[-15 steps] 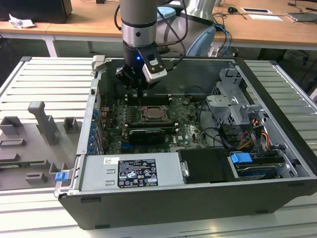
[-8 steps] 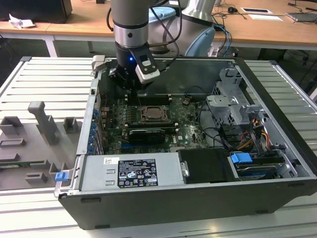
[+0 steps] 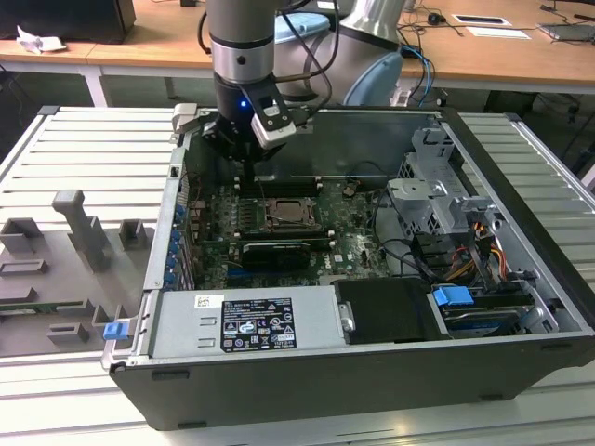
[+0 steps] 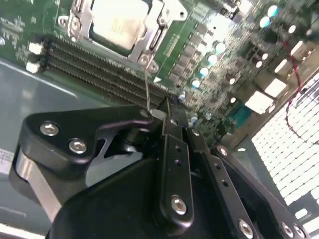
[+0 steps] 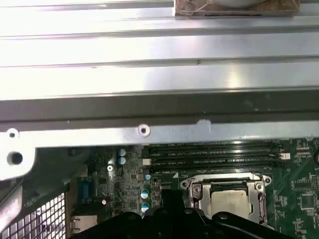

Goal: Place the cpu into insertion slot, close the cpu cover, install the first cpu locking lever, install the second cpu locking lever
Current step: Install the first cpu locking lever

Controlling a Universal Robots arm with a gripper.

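The cpu, a small flat square chip with a pale silvery-grey metal top, sits in the insertion slot, the dark square socket set in the green circuit board of the open black computer case. In both wrist views the chip lies framed by the cpu cover, a thin shiny metal frame with an open middle, which lies flat over the socket edges.

The black gripper hangs above the board, just beyond the socket on its far side from the grey power supply box, over the long narrow black memory slots. Its fingers appear drawn together at the tip, and a thin metal wire lever runs from the corner of the cover frame down to that tip; whether the fingers actually pinch it I cannot tell.

Around the gripper: the case's dark back wall and its bare metal rim stand close behind it, the blue-capped capacitors dot the board beside it, and the grey drive cage with bundled cables stands well off toward the exterior view's right. The ribbed metal table and grey plastic fixtures lie outside the case.
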